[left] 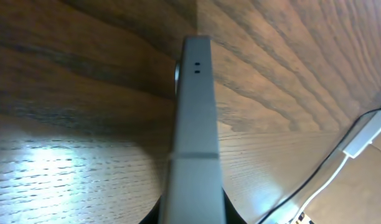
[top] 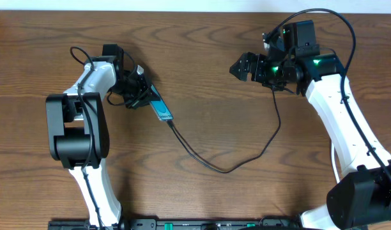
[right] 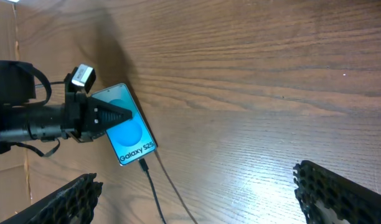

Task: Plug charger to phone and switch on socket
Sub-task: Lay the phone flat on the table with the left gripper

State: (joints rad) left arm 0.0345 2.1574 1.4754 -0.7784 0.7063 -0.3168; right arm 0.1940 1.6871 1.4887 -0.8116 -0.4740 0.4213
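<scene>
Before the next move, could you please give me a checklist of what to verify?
1. Thin black charger cable tip seated in teal-screened Galaxy S25 phone: ok, it meets the phone's lower edge.
2. Left pincer clamped on phone: ok.
3. Right pincer open and empty: ok.
4. Cable's far end: cannot tell, hidden.
5. White power strip's switch: cannot tell, strip only partly in view.

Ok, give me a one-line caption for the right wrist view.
Left gripper grips the phone, charger tip at its bottom edge, right gripper open in the foreground.
</scene>
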